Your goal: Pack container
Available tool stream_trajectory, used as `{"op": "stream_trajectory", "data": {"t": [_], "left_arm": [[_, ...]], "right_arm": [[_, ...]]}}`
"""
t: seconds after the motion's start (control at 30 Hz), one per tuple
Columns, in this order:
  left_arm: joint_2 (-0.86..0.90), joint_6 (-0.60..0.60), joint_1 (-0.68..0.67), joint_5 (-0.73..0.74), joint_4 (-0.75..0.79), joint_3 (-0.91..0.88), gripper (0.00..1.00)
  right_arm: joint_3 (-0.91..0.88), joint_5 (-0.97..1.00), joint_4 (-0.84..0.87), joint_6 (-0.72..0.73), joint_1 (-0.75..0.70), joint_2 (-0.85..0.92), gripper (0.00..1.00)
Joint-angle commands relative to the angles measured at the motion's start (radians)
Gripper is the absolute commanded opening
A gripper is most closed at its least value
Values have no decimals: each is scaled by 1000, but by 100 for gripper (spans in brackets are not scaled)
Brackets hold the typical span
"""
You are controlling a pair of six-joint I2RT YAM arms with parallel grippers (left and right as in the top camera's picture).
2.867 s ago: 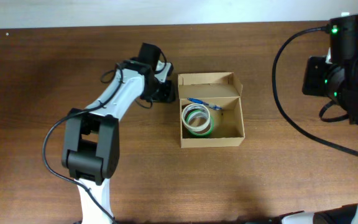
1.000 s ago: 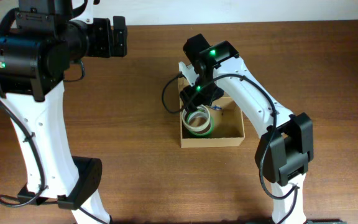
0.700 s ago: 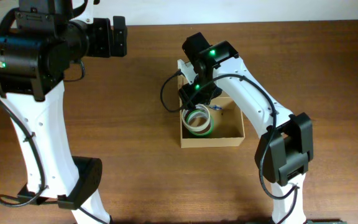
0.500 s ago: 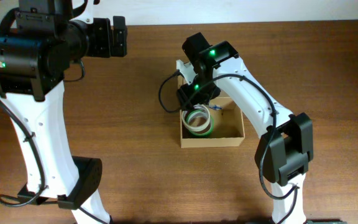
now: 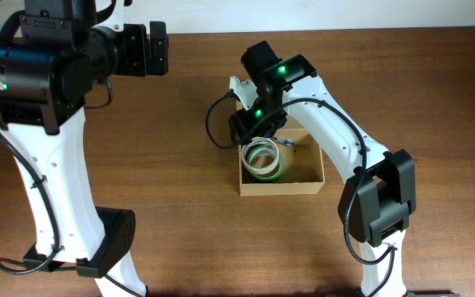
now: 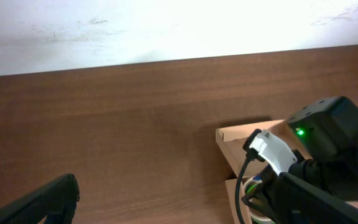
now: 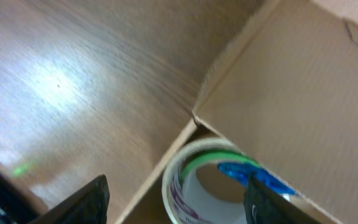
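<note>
hovering the right gripper (image 5: 250,126) just above the far-left corner of the small rectangular tan cardboard box (image 5: 283,188) at the scene's centre, fingers spread, grasping nothing; holding the left gripper (image 5: 148,49) released, well apart at far left.

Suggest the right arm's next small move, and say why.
Probably close the right gripper on the flap lid and begin folding it over: its jaws stand open at the container's back-left corner, and tape rolls and a blue pen already lie inside.
</note>
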Motion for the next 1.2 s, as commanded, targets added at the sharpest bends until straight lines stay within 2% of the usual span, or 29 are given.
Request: {"op": "stream_trajectory", "data": {"t": [0.0,0.17,0.4,0.63,0.8,1.0,1.1,1.17], "left_arm": [[-11,13,0,-7,-3,11,99],[-11,13,0,-7,-3,11,99],[-11,13,0,-7,-3,11,99],[-11,13,0,-7,-3,11,99],[-11,13,0,-7,-3,11,99],[-11,13,0,-7,-3,11,99],[-11,13,0,-7,-3,11,99],[-11,13,0,-7,-3,11,99]], "right_arm": [[3,-22,35,3,11,-3,68],[3,-18,80,4,11,-3,68],[2,60,48,3,11,-3,67],[2,110,26,4,7,-3,58],[2,110,20,4,7,-3,43],[2,110,8,4,7,-3,40],[2,110,6,4,7,-3,34],[2,111,6,3,7,-3,33]]}}
